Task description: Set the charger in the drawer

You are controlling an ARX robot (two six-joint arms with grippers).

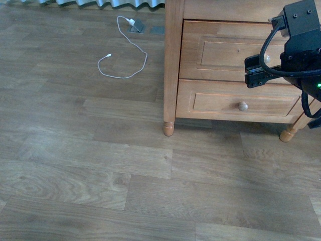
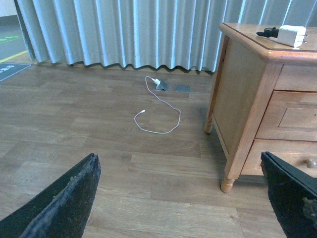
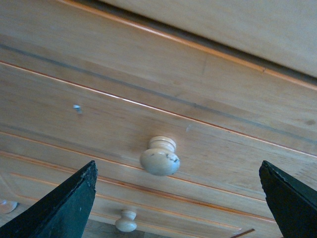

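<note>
Right gripper (image 3: 177, 168) hangs wide open and empty before the shut drawer (image 1: 220, 52), its knob (image 3: 159, 156) lined up between the jaws. The left gripper (image 2: 178, 157) is spread and empty too. The charger (image 2: 292, 35) lies on the nightstand top (image 2: 247, 35). Opening comes first, I'd say: advance, close on the knob, pull straight out.

1. We find the front view evenly lit, slightly soft; dull sheen on the floor (image 1: 100, 165).
2. We note faint shadow beneath the nightstand (image 1: 173, 60).
3. Left wrist view: curtain (image 2: 124, 29) bright.
4. Right wrist view: drawer (image 3: 99, 124) sharp, warmly lit.
</note>
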